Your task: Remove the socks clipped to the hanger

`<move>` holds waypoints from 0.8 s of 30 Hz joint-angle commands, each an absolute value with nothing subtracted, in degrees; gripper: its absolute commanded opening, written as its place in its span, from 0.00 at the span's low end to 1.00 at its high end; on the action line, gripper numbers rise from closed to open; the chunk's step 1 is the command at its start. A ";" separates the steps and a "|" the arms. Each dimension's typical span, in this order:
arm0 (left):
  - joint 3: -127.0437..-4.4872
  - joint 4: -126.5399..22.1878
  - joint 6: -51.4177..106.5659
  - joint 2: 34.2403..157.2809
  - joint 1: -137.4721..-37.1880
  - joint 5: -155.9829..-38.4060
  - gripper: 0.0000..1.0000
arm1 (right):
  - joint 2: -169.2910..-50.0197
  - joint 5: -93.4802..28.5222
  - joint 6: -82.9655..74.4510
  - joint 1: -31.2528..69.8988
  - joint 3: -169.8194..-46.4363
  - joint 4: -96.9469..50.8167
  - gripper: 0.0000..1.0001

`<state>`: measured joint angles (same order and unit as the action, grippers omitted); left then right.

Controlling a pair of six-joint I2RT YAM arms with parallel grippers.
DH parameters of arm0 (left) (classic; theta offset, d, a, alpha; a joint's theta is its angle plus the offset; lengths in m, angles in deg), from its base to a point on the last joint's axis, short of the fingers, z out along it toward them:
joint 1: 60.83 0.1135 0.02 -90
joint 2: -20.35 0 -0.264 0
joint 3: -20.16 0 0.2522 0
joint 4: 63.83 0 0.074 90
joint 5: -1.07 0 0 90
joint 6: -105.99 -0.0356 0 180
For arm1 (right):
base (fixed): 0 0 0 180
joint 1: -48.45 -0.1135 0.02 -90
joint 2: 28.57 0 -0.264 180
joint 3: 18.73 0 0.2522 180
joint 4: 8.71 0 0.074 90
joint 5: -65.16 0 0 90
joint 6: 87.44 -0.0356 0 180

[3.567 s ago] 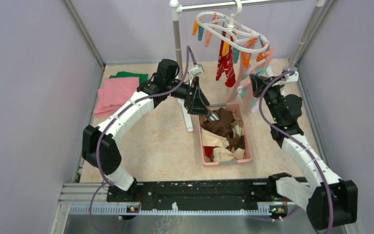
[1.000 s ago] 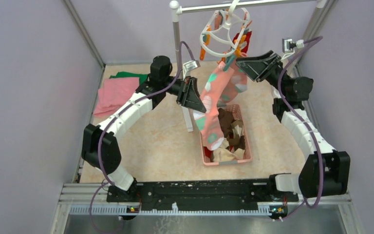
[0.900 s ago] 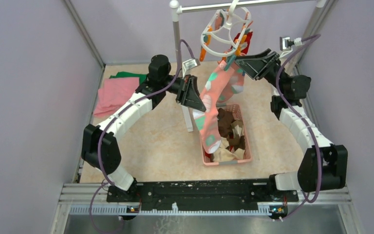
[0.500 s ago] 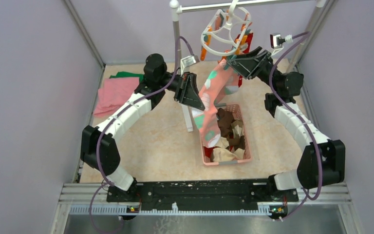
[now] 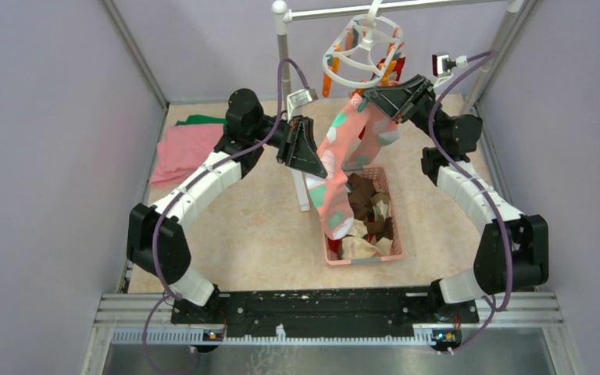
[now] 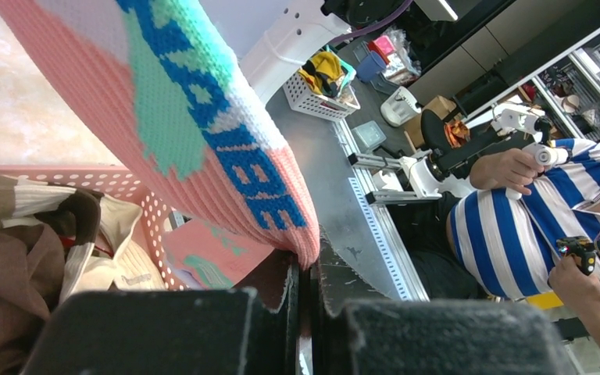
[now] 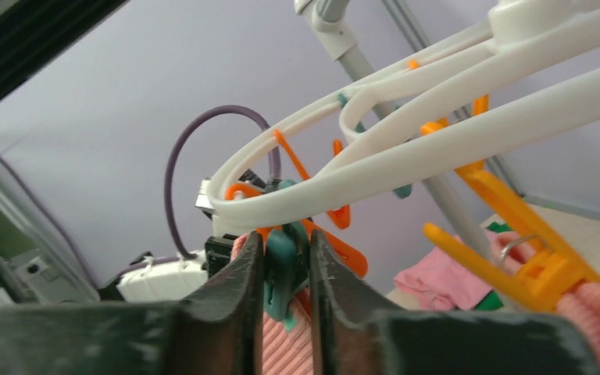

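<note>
The pink sock (image 5: 334, 168) hangs from the hanger (image 7: 437, 144), which is hooked over the rail (image 5: 406, 7) at the back. Its top is hidden behind the right gripper (image 5: 369, 95). Its toe hangs over the basket's left edge and is in plain view.

In the right wrist view the fingers are clenched on a teal peg (image 7: 281, 273) under the white ring, with pink knit just below. An orange peg (image 7: 516, 266) beside it also bites pink knit, cut off at the frame's corner. A scrap of red behind the ring in the top view is too small to make out.

The left gripper (image 6: 310, 269) sits against the sock's lower half. Its fingers are drawn to a thin slit and the sock's edge reaches their tips, but I cannot tell whether it is nipped.

The basket, on the table beneath the hanger, holds brown and tan socks (image 5: 371, 207) in a heap. Folded pink and green cloths (image 5: 183, 148) lie well apart on the left.
</note>
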<state>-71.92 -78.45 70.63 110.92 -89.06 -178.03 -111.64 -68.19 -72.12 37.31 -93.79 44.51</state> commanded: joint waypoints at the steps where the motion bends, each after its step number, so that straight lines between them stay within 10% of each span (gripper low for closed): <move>1: -71.44 -74.52 64.55 109.83 -88.85 -178.11 0.02 | -107.08 -66.66 -66.09 36.94 -96.44 39.48 0.07; 8: -83.27 -29.31 28.05 112.65 -89.25 -162.86 0.01 | -102.25 -63.31 -51.39 36.94 -98.96 15.37 0.00; 24: -75.42 -24.29 11.66 114.61 -95.19 -141.94 0.00 | -100.11 -56.56 -36.29 36.67 -105.85 -9.17 0.00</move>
